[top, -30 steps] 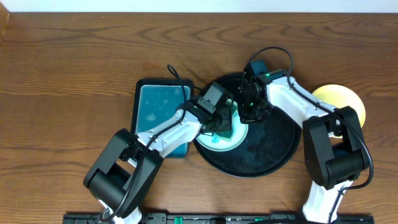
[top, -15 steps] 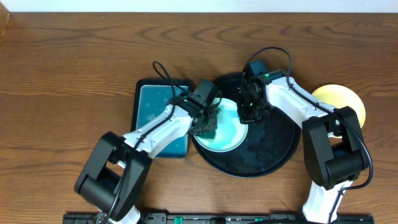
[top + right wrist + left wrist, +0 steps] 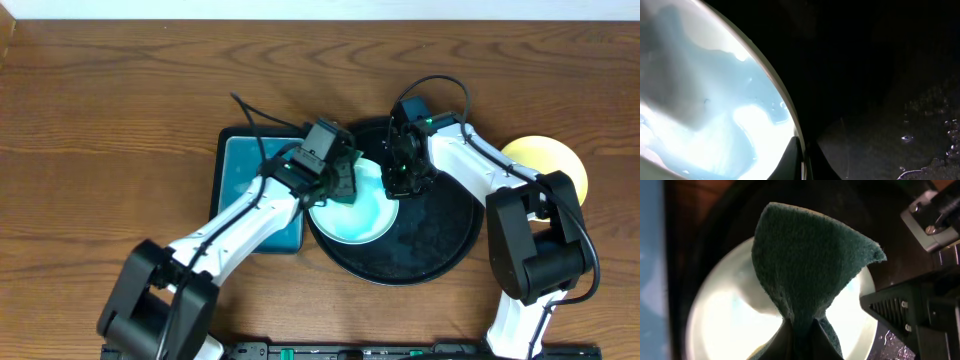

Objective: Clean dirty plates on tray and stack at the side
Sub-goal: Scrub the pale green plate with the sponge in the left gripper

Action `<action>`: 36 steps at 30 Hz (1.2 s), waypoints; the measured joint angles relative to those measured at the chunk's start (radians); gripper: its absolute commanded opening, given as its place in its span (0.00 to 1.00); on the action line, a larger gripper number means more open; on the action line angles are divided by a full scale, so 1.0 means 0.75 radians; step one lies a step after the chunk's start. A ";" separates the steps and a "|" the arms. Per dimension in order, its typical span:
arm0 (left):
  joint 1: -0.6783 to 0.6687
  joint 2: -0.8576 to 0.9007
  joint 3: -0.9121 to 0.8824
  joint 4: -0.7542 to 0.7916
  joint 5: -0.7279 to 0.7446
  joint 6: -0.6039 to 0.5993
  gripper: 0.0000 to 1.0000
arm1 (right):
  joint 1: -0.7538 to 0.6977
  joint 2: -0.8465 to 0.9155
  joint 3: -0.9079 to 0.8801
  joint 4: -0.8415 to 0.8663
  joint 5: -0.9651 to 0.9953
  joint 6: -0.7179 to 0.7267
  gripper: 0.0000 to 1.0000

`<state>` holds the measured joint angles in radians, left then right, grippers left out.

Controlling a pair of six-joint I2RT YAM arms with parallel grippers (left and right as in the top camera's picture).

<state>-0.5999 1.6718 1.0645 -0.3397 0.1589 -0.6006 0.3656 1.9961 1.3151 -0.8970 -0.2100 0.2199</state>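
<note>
Two plates showed: one mint plate (image 3: pixel 358 218) and one yellow plate (image 3: pixel 548 160) at the far right. There were two trays: one round black tray (image 3: pixel 440 242) and one rectangular teal tray (image 3: pixel 245 170) to its left. There was one dark green scouring pad (image 3: pixel 807 265). Two arms were in view, the left arm (image 3: pixel 240 225) and the right arm (image 3: pixel 478 162).

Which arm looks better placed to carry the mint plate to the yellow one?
Right, probably: right end effector grips the mint plate, yellow plate lies on its side; left end effector holds a pad.
</note>
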 measured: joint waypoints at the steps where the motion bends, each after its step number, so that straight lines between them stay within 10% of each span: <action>1: -0.011 0.015 0.000 0.013 0.000 -0.007 0.07 | 0.000 0.000 0.000 0.000 0.000 0.000 0.01; 20: -0.090 0.219 0.036 -0.058 0.029 -0.077 0.07 | 0.000 0.000 0.000 0.000 -0.004 -0.001 0.01; 36: 0.128 -0.093 0.002 -0.264 0.043 -0.027 0.07 | 0.001 0.000 0.000 -0.003 -0.005 -0.001 0.01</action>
<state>-0.5041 1.6024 1.0660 -0.5377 0.1913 -0.6212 0.3660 1.9961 1.3151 -0.8989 -0.2134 0.2195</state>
